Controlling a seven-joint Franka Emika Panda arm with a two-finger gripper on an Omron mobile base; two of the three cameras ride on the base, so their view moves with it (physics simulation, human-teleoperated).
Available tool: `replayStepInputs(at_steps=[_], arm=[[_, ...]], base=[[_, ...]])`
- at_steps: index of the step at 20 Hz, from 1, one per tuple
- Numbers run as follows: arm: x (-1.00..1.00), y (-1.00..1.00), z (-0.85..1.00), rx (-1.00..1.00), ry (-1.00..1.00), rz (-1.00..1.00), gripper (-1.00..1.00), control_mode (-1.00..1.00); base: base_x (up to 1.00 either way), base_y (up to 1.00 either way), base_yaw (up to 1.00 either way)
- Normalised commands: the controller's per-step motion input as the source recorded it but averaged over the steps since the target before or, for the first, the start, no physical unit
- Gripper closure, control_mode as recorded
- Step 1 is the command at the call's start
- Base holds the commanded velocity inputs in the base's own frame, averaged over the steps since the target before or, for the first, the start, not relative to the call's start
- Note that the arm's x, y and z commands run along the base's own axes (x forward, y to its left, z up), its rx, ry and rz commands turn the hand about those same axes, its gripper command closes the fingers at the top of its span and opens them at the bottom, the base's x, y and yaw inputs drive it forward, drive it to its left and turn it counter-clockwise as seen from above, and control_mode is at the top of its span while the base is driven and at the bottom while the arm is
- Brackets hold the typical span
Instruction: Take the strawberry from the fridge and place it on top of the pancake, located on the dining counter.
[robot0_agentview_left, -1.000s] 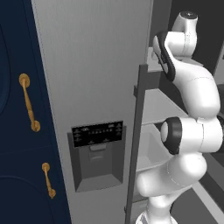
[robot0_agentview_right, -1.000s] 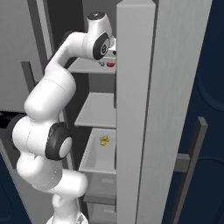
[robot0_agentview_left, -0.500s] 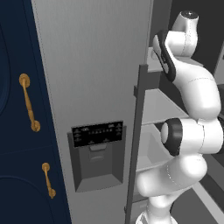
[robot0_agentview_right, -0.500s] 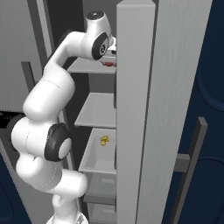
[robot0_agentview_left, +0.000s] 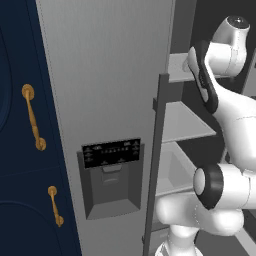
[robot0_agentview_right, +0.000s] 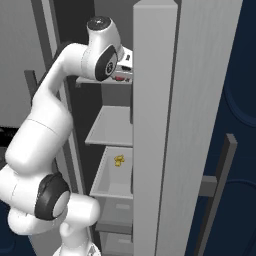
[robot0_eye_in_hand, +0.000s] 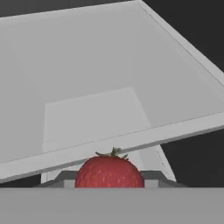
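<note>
claw: closed on strawberry, fingertips showing on both sides | strawberry: over upper fridge shelf, near its front edge, lower half cut off | door edge hides claw tips in right view

We're looking at a kitchen: steel fridge with a dispenser panel, shelves inside, navy cabinets with gold handles.
</note>
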Motion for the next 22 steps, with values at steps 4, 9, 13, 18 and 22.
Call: replayStepInputs(at_steps=[4,9,13,18,22], arm=[[-1.0,0.17,0.16,0.0,0.03,0.0,1.0,-1.0],[-1.0,0.42,-0.07,-0.03,0.2,0.01,1.0,-1.0],[-1.0,0.15,-0.51,0.0,0.13,0.05,1.0,-1.0],[-1.0,0.02,-0.76,0.0,0.11,0.07,1.0,-1.0],[-0.96,0.12,-0.92,-0.07,0.15,0.07,1.0,-1.0]], base=[[0.0,0.0,0.0],[0.0,0.0,0.0],[0.0,0.0,0.0],[0.0,0.0,0.0],[0.0,0.0,0.0]])
